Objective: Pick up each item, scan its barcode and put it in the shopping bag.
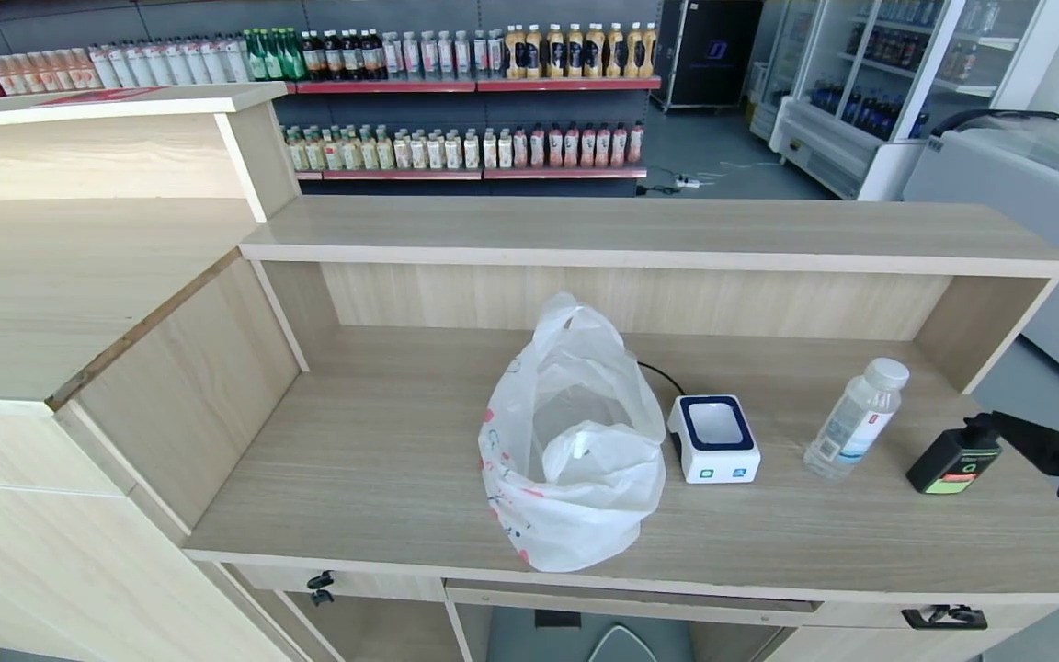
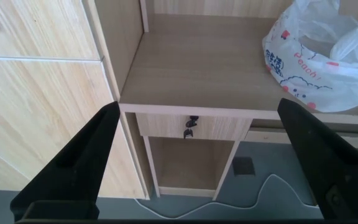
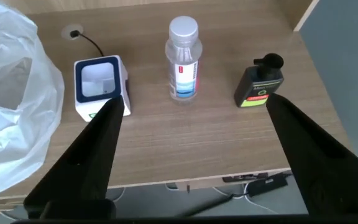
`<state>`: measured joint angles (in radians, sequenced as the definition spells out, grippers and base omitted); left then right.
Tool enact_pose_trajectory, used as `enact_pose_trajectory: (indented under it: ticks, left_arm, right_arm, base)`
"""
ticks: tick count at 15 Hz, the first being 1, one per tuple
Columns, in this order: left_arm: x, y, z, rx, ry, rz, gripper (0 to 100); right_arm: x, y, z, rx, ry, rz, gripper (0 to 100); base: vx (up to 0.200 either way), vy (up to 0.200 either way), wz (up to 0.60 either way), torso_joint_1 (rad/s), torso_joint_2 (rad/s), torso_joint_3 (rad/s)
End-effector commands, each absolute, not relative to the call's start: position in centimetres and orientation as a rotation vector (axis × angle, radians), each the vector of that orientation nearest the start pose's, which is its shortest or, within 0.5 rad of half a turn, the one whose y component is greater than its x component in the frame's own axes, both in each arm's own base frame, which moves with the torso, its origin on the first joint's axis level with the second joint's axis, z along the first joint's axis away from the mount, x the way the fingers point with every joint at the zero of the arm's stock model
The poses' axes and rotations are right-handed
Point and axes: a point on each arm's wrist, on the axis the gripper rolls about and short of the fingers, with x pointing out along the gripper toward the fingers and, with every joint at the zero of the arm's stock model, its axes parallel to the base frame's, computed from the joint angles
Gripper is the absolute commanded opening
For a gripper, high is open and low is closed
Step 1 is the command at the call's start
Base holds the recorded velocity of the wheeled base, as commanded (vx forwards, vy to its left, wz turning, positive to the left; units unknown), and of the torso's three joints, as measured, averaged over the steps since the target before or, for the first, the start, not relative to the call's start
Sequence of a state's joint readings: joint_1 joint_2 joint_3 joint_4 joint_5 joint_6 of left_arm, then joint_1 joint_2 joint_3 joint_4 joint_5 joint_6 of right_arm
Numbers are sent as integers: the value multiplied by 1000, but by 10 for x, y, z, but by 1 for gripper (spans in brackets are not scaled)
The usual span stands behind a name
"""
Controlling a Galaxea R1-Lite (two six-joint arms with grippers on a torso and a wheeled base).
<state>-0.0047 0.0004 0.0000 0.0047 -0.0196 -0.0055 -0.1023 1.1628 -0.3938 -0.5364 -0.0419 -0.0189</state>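
A white plastic shopping bag [image 1: 571, 441] stands open at the middle of the wooden counter [image 1: 382, 478]. Right of it sits a small white barcode scanner [image 1: 713, 439], then a clear water bottle [image 1: 856, 418] with a white cap, then a black pump bottle [image 1: 955, 457] with a green label. My right gripper [image 3: 194, 101] hangs open above the counter's front edge, facing the clear bottle [image 3: 183, 59], with the scanner [image 3: 98, 84] and the black bottle [image 3: 260, 84] to either side. My left gripper [image 2: 199, 106] is open and empty, high before the counter's front left corner, with the bag [image 2: 316, 56] off to one side.
A raised wooden ledge [image 1: 658, 239] walls the counter at the back and sides. A taller cabinet [image 1: 51, 303] stands to the left. A drawer with a key [image 2: 190, 124] sits under the counter's front edge. The scanner's cable [image 1: 663, 375] runs behind the bag.
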Motion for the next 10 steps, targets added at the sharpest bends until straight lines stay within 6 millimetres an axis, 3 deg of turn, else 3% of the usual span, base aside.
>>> enact_pose_trajectory:
  ticks: [1, 5, 7, 10]
  left_arm:
    - [-23, 0, 75, -6, 6, -25, 100]
    - [-23, 0, 75, -6, 6, -25, 100]
    - [-23, 0, 75, -6, 6, -25, 100]
    - [-23, 0, 75, -6, 6, -25, 100]
  right_arm:
    - [190, -32, 153, 11, 314, -182, 100]
    - [211, -52, 117, -74, 365, -158, 100]
    - [224, -60, 89, -80, 386, -174, 100]
    - [245, -72, 66, -139, 323, -193, 100]
  base:
    - [0, 0, 0, 0, 0, 0]
    - [0, 0, 0, 0, 0, 0]
    - [0, 0, 0, 0, 0, 0]
    - [0, 0, 0, 0, 0, 0]
